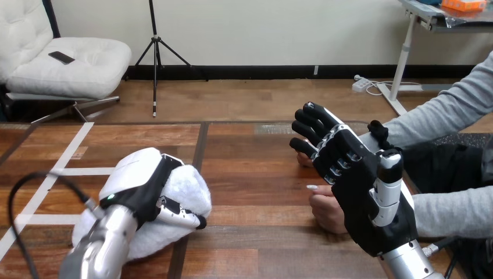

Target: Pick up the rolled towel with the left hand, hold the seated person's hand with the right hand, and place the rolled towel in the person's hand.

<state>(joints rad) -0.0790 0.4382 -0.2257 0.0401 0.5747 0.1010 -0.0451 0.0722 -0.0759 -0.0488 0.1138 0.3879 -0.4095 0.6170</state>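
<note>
Looking down from my head, I see the wooden table (pixel 256 174) in front of me. My left hand (pixel 139 183) is on the left side, near me. It lies on top of the rolled towel (pixel 190 189), which is white and fluffy. The white back of my hand faces up. My left thumb (pixel 181 219) bends round the near side of the towel, so this hand is grasping it. The towel is low at the table, and I cannot tell if it rests on the wood or is just off it. White tape lines (pixel 70 152) run on the table to the left of the towel.

My right hand (pixel 363 197) is on the right side, held up over the table. Its fingers (pixel 317 119) are straight and spread, pointing far and left. It is released and grips nothing. The person's nearer hand (pixel 327 210) peeks out at the left edge of my palm. A bit of the person's farther hand (pixel 303 159) shows by my fingertips. Both come from grey sleeves (pixel 453 212) on the right. My right hand is in front of them, and I cannot tell if it touches them. The towel is well apart from the person's hands.
</note>
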